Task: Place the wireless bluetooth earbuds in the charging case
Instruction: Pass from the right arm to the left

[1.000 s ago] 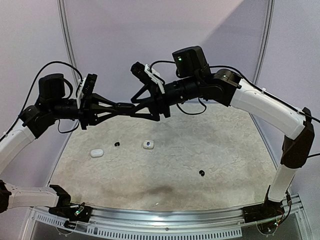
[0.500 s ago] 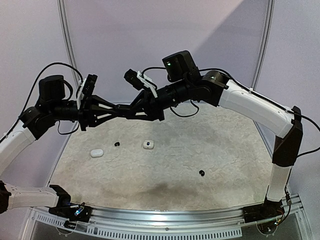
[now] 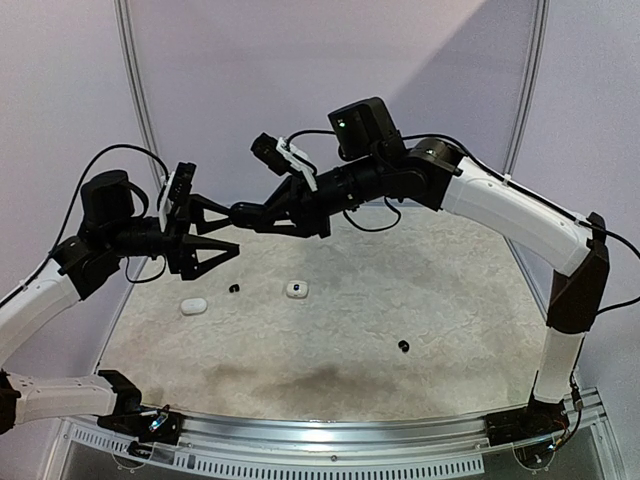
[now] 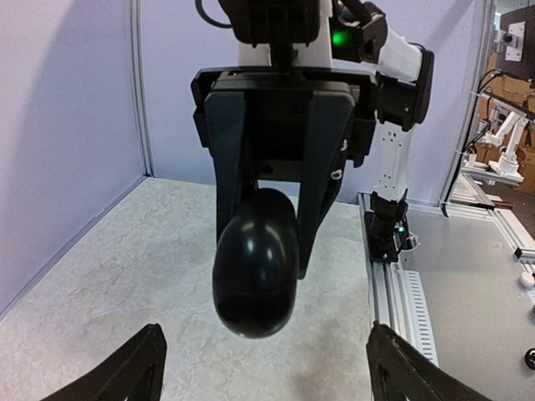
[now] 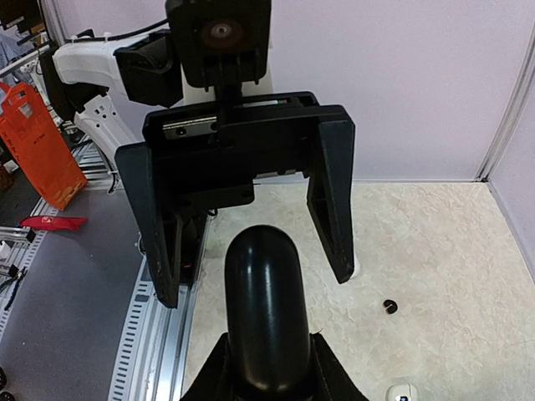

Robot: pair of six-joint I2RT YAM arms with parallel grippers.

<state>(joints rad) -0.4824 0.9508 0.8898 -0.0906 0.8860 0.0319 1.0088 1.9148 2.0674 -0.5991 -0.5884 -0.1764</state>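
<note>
A glossy black charging case (image 3: 238, 212) is held high above the table, and my right gripper (image 3: 246, 215) is shut on it. In the right wrist view the charging case (image 5: 267, 309) stands up from between my right gripper's (image 5: 267, 380) fingers. My left gripper (image 3: 233, 230) faces it from the left, open and apart from it. Its fingertips (image 4: 138, 368) stand wide at the bottom of the left wrist view, with the charging case (image 4: 257, 263) hanging ahead of them. Two black earbuds (image 3: 234, 290) (image 3: 404, 346) lie on the table; one earbud (image 5: 390, 307) shows in the right wrist view.
A white oval case (image 3: 195, 305) lies at the table's left. A small white piece with a dark centre (image 3: 296, 289) lies near the middle, and also shows as a white piece (image 5: 401, 393) in the right wrist view. Purple walls (image 3: 300, 80) close the back; a metal rail (image 3: 330, 435) runs along the near edge.
My left gripper has opened and let go of the black case. The right gripper has closed on the case and holds it alone.
</note>
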